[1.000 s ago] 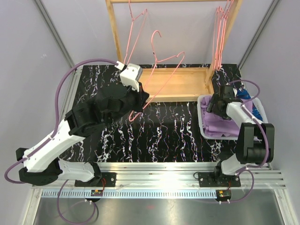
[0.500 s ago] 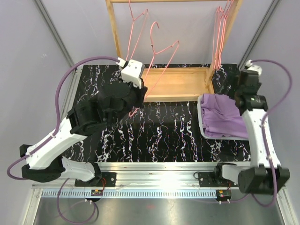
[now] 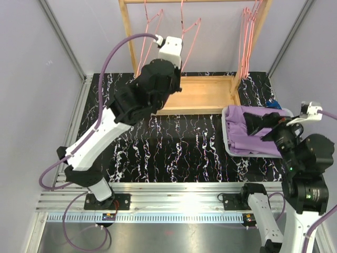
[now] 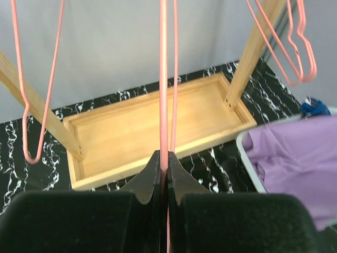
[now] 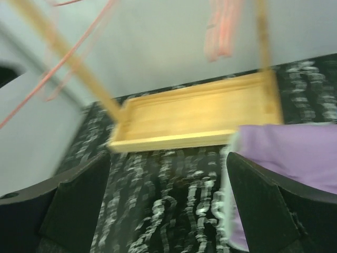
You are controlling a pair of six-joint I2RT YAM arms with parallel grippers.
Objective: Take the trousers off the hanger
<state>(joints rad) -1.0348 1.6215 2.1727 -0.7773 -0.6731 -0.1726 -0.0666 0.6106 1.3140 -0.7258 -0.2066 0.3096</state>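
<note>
The middle of the surface (image 3: 184,153) lies open between the slanting left arm (image 3: 105,129) and the bin (image 3: 226,132) (lilac trousers (image 3: 245,137) heaped inside). Behind it, the rack's posts (image 3: 128,37) flank the tray (image 3: 202,95). Hangers (image 4: 164,79) dangle across the gap between them, one pinched in the left claw (image 4: 164,163), with a bunch (image 3: 245,42) crowding the right post. The right claw (image 5: 166,174), spread wide, hangs over the bin.
</note>
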